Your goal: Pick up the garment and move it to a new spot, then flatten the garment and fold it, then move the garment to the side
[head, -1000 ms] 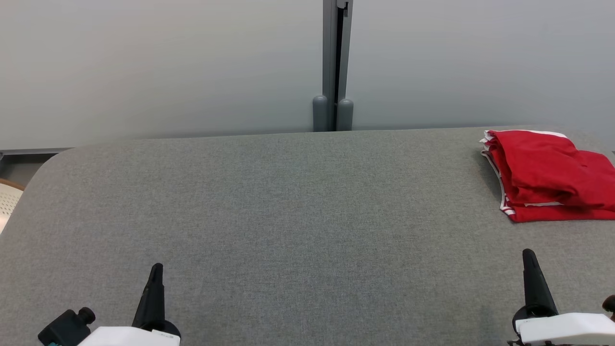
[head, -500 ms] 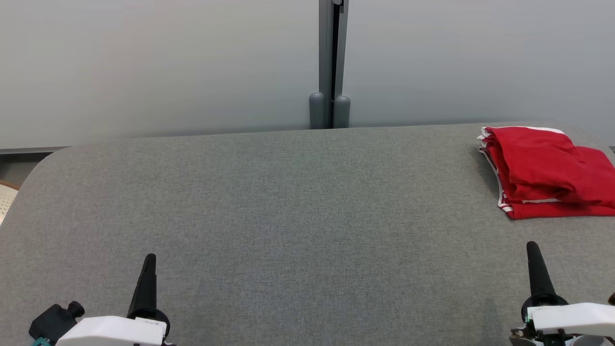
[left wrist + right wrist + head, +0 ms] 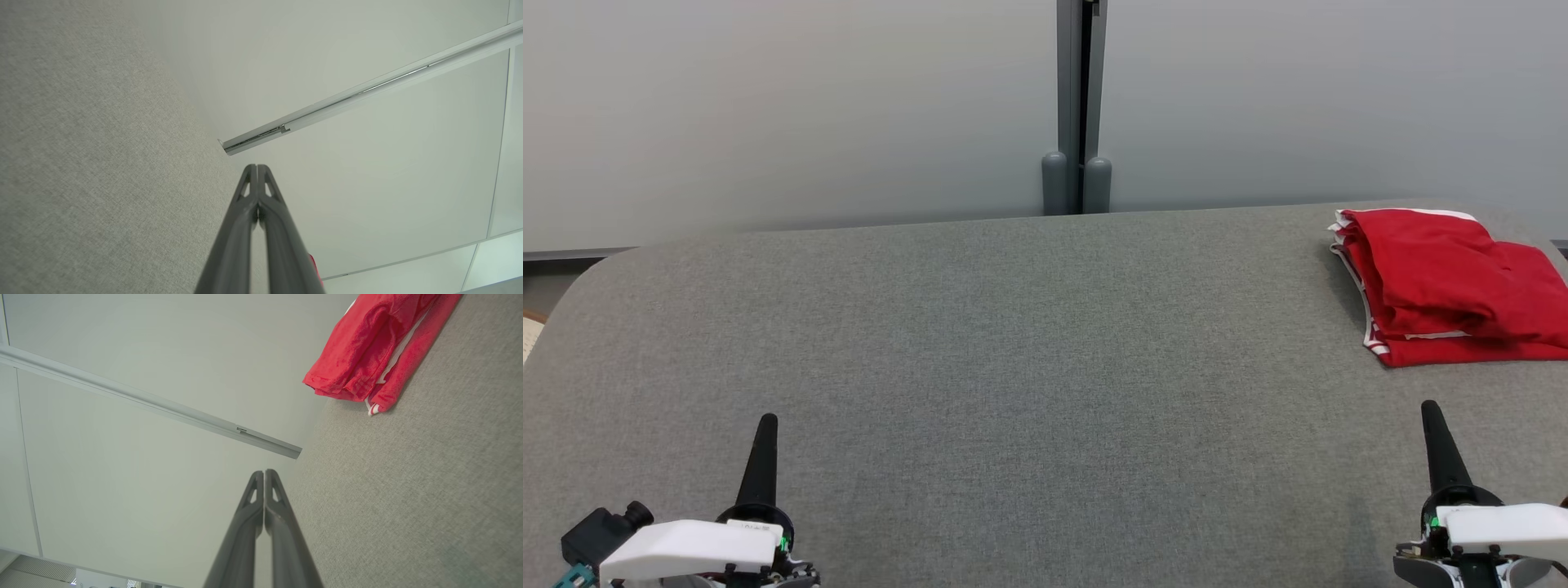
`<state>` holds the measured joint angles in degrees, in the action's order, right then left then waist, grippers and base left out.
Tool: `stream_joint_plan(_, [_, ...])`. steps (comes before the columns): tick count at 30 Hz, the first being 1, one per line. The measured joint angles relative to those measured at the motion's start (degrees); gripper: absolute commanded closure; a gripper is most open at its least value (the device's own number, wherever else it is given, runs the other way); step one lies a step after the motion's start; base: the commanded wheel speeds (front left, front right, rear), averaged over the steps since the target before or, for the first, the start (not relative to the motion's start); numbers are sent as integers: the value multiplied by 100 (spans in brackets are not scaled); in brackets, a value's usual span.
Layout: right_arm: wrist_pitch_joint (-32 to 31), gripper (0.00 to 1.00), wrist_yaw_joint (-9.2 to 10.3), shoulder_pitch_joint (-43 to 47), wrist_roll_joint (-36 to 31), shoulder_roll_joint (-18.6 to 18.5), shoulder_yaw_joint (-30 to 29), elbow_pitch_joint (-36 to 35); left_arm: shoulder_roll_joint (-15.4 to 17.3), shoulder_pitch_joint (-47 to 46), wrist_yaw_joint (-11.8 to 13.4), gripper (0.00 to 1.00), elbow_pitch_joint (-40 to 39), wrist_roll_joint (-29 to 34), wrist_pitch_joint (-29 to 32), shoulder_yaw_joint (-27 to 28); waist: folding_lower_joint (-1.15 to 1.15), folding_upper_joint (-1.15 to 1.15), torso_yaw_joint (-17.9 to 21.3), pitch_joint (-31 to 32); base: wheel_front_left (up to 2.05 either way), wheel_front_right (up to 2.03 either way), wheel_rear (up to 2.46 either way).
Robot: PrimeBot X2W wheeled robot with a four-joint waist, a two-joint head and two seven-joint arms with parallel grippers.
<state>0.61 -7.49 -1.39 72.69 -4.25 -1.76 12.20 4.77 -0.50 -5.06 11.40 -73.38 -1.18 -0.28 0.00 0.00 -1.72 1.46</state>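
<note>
Now, red garment (image 3: pixel 1445 286): folded, lying at the far right corner of the grey tabletop (image 3: pixel 1013 343), with nothing touching it.
Left gripper (image 3: pixel 766 433): clenched on nothing, over the near left edge.
Right gripper (image 3: pixel 1432 420): clenched and empty, at the near right edge, well apart from the garment.
Step in hand: setting it aside looks finished; best to hold both arms clear so the fold is not disturbed.

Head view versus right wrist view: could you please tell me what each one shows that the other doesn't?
Head view's own: the left claw, shut, and the table's rounded left corner. Right wrist view's own: a thin seam between wall panels. Shared: the folded red garment, the grey table, the shut right claw and the wall post.
</note>
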Motion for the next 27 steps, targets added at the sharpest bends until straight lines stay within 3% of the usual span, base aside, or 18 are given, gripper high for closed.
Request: stream_joint_plan(27, [-366, 100, 0, -285, 1339, 3, -181, 109, -12, -333, -152, 100, 163, -1319, 370, 270, 0, 0, 102, -97, 0, 0, 0])
